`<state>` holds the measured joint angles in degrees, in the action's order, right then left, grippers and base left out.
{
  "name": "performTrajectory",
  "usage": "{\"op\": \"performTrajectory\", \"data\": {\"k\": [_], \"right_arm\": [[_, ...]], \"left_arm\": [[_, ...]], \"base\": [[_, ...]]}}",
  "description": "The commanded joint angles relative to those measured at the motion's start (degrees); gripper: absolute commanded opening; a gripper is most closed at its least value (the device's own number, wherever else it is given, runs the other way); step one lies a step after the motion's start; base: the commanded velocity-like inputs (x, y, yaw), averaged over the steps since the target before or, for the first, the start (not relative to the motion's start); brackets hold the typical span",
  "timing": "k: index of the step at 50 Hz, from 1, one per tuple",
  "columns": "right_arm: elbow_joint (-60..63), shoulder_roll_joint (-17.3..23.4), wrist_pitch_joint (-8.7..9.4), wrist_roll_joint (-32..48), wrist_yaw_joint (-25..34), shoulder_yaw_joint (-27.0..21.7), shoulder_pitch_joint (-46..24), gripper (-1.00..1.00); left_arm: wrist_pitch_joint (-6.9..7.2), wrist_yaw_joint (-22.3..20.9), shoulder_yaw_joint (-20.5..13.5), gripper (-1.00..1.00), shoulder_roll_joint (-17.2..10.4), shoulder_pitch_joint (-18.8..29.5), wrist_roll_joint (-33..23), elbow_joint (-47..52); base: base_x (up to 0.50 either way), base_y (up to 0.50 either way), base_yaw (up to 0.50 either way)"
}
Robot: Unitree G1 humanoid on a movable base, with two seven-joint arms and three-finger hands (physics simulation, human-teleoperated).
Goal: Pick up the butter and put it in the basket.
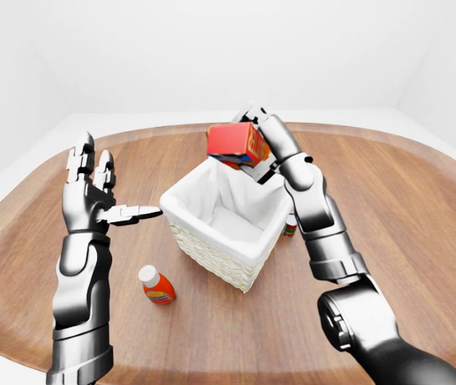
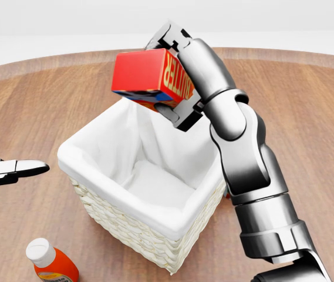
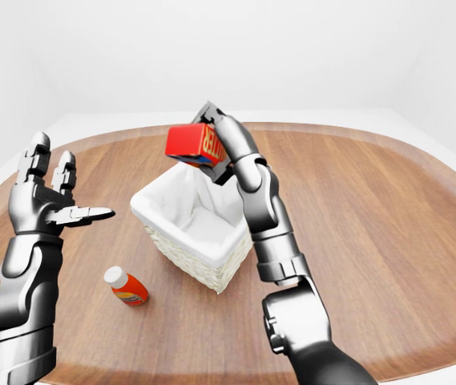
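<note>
1. The right hand (image 2: 175, 88) is clamping its fingers on the red rectangular butter box (image 2: 149, 77) — holding it above the white-lined wicker basket (image 2: 128, 220).
2. The left hand (image 1: 91, 192) is hovering left of the basket — fingers spread apart.

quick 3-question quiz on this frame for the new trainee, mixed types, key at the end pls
1. True or false: the butter already rests on the basket's white liner.
2. Which hand grips the butter? A) left hand B) right hand C) neither
3. Fill in: the orange bottle with the white cap lies on the table toward the head view's bottom-____ corner.

Key
1. False: it is held in the air above the basket.
2. B; the left hand is open and empty.
3. left
</note>
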<state>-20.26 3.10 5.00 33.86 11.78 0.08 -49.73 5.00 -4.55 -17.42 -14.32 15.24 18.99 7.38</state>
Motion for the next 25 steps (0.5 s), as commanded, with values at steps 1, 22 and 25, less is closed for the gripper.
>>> {"op": "performTrajectory", "data": {"k": [1, 22, 25], "right_arm": [[-5.98, -0.99, 0.00, -13.56, -9.08, -0.90, -1.59, -1.00], [-24.95, -3.25, 0.00, -21.77, -17.77, -0.19, -5.49, -1.00], [-26.69, -3.85, 0.00, -21.73, -18.78, 0.08, -5.74, -1.00]], "left_arm": [[0.00, -0.05, 0.15, 1.00, -0.02, 0.03, 0.14, -0.42], [0.00, -0.90, 0.09, 1.00, 0.34, -1.10, 0.13, -1.29], [0.00, -0.98, 0.27, 1.00, 0.47, -1.34, -0.18, -1.20]], "base": [[0.00, 0.00, 0.00], [0.00, 0.00, 0.00], [0.00, 0.00, 0.00]]}}
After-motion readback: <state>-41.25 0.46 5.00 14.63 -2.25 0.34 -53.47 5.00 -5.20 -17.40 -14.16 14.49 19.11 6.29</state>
